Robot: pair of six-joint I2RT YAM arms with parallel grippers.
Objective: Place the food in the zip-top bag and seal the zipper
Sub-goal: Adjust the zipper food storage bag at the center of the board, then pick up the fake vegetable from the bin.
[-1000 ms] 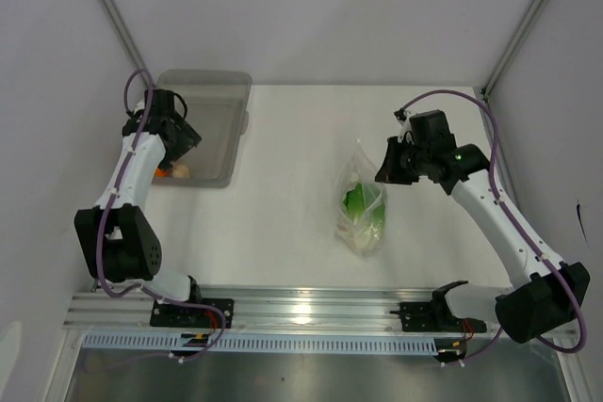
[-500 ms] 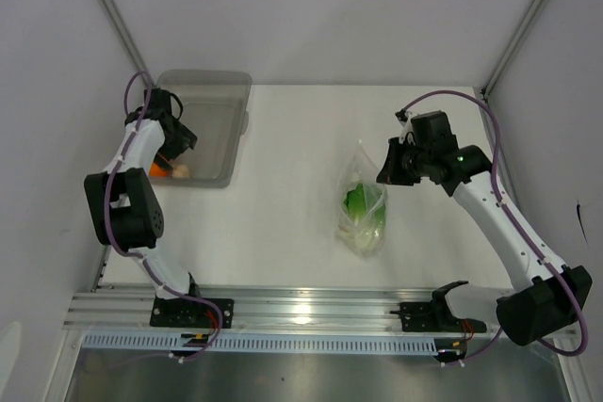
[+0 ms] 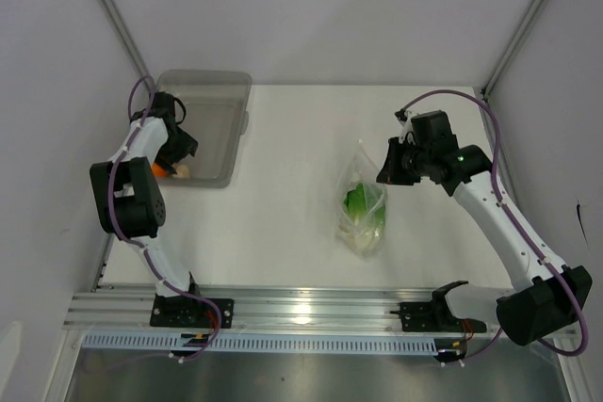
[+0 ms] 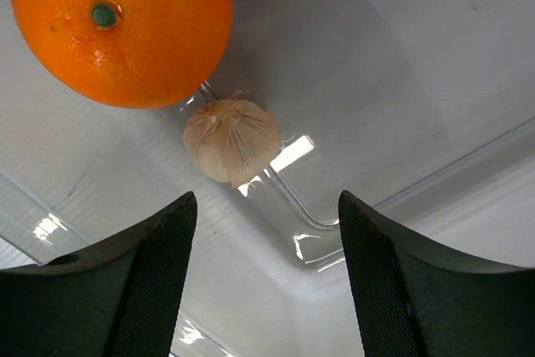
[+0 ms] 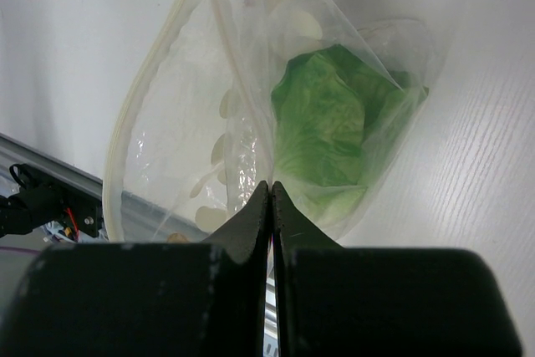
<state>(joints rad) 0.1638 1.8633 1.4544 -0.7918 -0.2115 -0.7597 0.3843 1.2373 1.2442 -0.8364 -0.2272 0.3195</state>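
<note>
The clear zip-top bag (image 3: 362, 197) lies mid-table with the green lettuce (image 3: 361, 204) inside. My right gripper (image 3: 388, 167) is shut on the bag's upper edge; in the right wrist view its tips (image 5: 271, 188) pinch the plastic (image 5: 180, 135) beside the lettuce (image 5: 330, 127), and the bag mouth gapes. My left gripper (image 3: 172, 159) is open inside the grey bin (image 3: 221, 120). In the left wrist view its jaws (image 4: 266, 215) stand apart just below a pale beige lump (image 4: 231, 140) and an orange fruit (image 4: 121, 24) on the bin floor. Only one orange fruit shows.
The bin stands at the back left against the left wall. White walls and metal posts close the table's back and sides. An aluminium rail (image 3: 311, 313) with the arm bases runs along the near edge.
My left arm has folded closer to the bin's near-left corner, with the gripper lowering over the orange and lump. The right gripper and the bag have stayed still.
</note>
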